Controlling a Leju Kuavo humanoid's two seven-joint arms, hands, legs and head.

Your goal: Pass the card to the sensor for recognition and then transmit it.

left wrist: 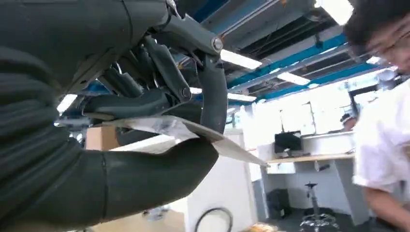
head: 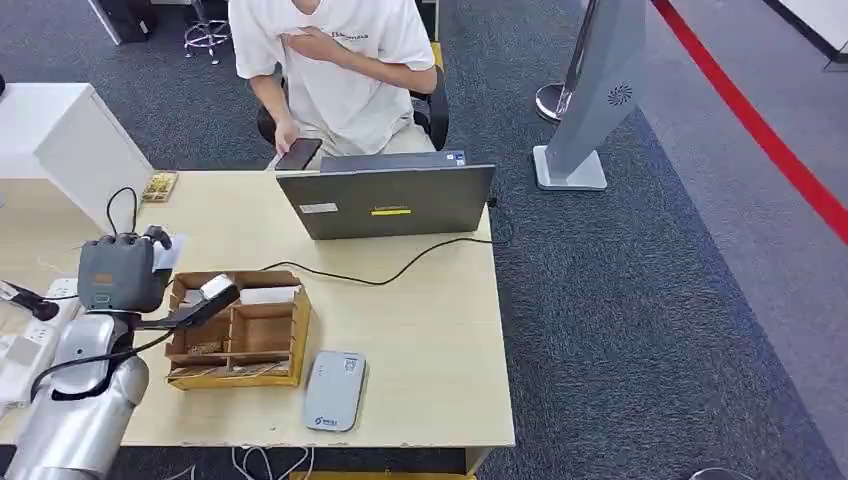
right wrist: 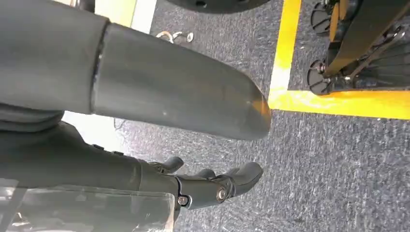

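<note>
One card (head: 216, 287) is being pinched in the left hand (head: 190, 308) right now, thumb under it and dark fingers (left wrist: 212, 92) pressing on top, as the left wrist view is showing plainly. From the head view that hand is hovering just left of the wooden box (head: 240, 330) on the worktop (head: 430, 330), near its back left corner, with the card's free end pointing away from the wrist toward the laptop (head: 388, 198).

Now the relation that matters: the sensor (head: 334, 390), a flat grey pad, is lying just beside the box at its near right corner, so it is sitting to the right of the card and closer to the robot than the hand is. My read is that the hand is needing to carry the card rightward and back toward the body, then down flat onto that pad. The left arm is clearly the nearer one.

Right hand (right wrist: 208, 186) is hanging low over the carpet, fingers loosely apart and holding nothing.

Beyond the laptop a person (head: 340, 60) is sitting with a phone (head: 298, 153), probably the one to receive the card afterward.
</note>
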